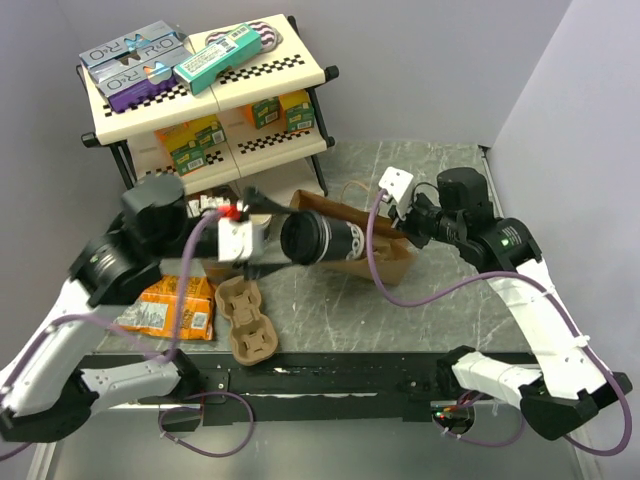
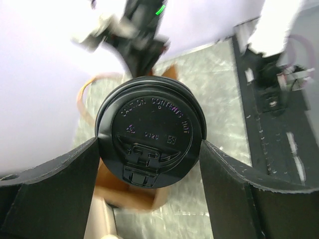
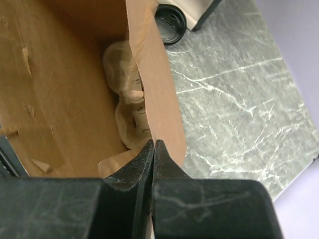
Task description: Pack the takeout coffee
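Observation:
The takeout coffee (image 1: 325,240) lies on its side in the air, its black lid (image 2: 151,132) facing my left wrist camera. My left gripper (image 1: 290,238) is shut on the lid rim, with a finger (image 2: 60,189) on each side. The cup's base end points into the open mouth of a brown paper bag (image 1: 385,262). My right gripper (image 1: 400,230) is shut on the bag's upper edge (image 3: 159,99) and holds it open. A pale pulp shape (image 3: 127,94) lies inside the bag. A round black shape also shows at the top of the right wrist view (image 3: 172,20).
A brown pulp cup carrier (image 1: 248,318) and an orange snack bag (image 1: 170,305) lie on the table at the front left. A two-tier shelf rack (image 1: 200,100) with boxes stands at the back left. Walls close in the back and right.

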Controlling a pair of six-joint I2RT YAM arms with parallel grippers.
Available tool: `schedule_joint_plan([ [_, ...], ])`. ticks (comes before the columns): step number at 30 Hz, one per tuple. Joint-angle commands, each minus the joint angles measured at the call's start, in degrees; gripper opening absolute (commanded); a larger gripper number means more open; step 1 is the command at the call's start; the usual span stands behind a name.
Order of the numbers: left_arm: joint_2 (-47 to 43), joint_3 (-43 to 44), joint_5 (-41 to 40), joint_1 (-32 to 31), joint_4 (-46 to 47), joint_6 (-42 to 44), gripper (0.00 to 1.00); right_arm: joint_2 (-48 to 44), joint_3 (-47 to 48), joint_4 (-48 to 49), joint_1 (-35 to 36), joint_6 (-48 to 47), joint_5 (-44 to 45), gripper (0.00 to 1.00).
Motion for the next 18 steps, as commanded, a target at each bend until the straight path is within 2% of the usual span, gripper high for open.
schedule_joint_plan([
  [1,2.11,2.91,-0.93,-4.52,-4.55,5.66,0.01,-2.06,2.8,0.68,0.06,6.46,2.85,0.0],
  [4,5.19,3.18,-3.3,-5.32,-5.28,4.18,0.01,-2.5,3.16,0.16,0.15,4.88,1.45,0.0],
  [9,8.18,4.76,-4.8,-5.5,0.43,0.4,0.01,-4.25,2.63,-0.37,0.06,4.44,1.44,0.0],
  [13,11.09,7.4,-4.89,-5.85,-3.94,2.41,0.01,-6.19,3.07,-1.25,0.15,4.44,1.27,0.0],
  [18,15.65,10.65,-10.5,-8.74,-7.82,3.73,0.01,-8.3,2.46,-1.69,0.15,5.76,0.39,0.0],
])
